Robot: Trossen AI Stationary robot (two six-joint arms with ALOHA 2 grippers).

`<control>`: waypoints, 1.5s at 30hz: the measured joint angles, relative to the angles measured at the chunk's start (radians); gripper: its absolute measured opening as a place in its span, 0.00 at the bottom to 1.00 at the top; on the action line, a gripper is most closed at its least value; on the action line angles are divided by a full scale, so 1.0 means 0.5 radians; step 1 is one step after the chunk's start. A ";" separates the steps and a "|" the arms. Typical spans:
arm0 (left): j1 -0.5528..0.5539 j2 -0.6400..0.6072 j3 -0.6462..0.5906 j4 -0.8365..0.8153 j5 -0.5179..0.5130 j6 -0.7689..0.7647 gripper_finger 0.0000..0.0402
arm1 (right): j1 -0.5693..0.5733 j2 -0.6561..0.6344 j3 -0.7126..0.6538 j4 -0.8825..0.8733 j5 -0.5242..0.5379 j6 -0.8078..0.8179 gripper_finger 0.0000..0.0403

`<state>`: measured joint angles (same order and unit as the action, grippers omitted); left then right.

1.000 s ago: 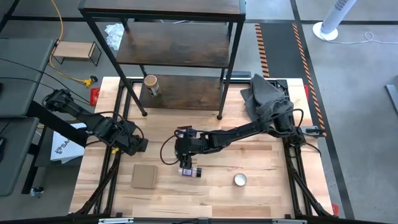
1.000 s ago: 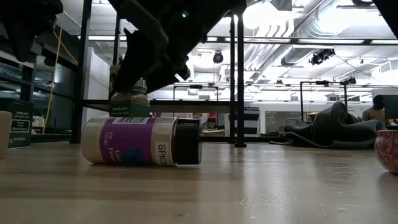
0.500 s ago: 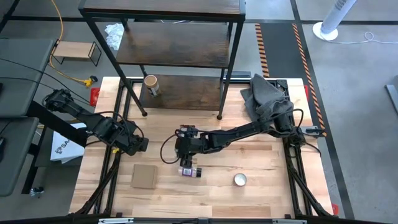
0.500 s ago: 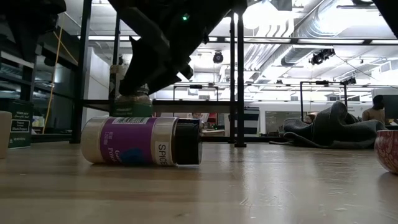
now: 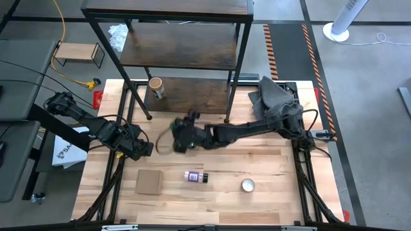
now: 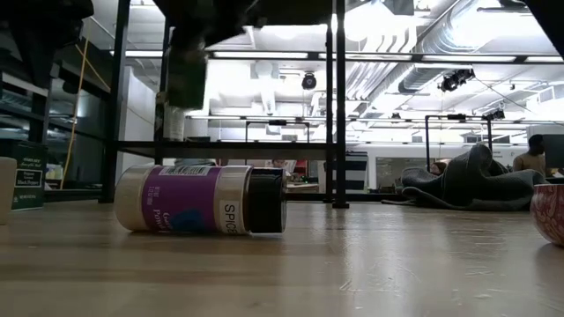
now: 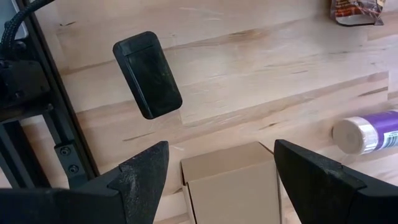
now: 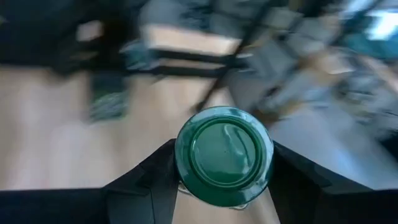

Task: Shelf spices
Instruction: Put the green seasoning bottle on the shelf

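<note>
My right gripper [image 5: 183, 138] is shut on the green-lidded jar [image 8: 224, 155], held up above the table's middle, in front of the shelf [image 5: 173, 58]. The low view shows that jar [image 6: 187, 79] blurred, high above the table. The dark-capped jar with a purple-white label [image 5: 196, 176] lies on its side on the table [image 6: 198, 199]. A tan-lidded jar [image 5: 155, 88] stands on the shelf's bottom board. My left gripper [image 7: 217, 168] is open above the left part of the table, with the small dark tin [image 7: 148, 74] standing upright ahead of it. The brown-orange pouch [image 7: 354, 9] shows only at the picture's edge. My right gripper pinches the green-lidded jar between its two fingers [image 8: 149, 180], one on each side just below the lid [image 8: 224, 155]. The fingers come mostly from the side. The jar is tilted and lifted clear of the table.
A cardboard box [image 5: 149, 181] lies near the table's near-left side, and a small round bowl stands near-right. A dark cloth heap [image 5: 273, 99] sits at the far right. A small pale wood stand [image 5: 78, 52] is off the table, far left.
My right gripper has risen and moved toward the far edge and slightly left, toward the shelf, carrying the green-lidded jar. The jar stood on the table beside the lying purple-label jar and is now lifted clear. The purple-label jar has stayed put.
</note>
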<state>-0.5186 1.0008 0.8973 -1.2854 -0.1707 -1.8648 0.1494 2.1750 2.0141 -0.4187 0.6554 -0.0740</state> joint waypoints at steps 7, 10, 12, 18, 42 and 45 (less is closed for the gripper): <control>0.000 0.000 0.000 0.003 -0.001 0.034 0.71 | -0.288 -0.005 0.277 -0.537 0.187 0.675 0.47; 0.000 0.000 0.000 0.003 -0.003 0.036 0.71 | -0.438 -0.005 0.290 -0.751 0.028 0.988 0.47; 0.000 0.000 0.000 0.003 -0.013 0.036 0.71 | -0.521 -0.004 0.286 -0.862 -0.058 1.090 0.47; 0.000 0.000 0.000 0.008 -0.039 0.037 0.71 | -0.654 -0.003 0.252 -0.912 -0.158 1.133 0.47; -0.001 0.000 -0.001 0.016 -0.039 0.073 0.71 | -0.717 -0.003 0.340 -0.786 -0.445 0.825 0.82; -0.001 -0.001 -0.001 0.015 -0.040 0.073 0.71 | -0.689 -0.003 0.425 -0.786 -0.444 0.659 0.79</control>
<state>-0.5190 1.0004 0.8967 -1.2778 -0.1905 -1.8282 -0.1950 2.1735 2.2266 -0.8115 0.4332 0.2555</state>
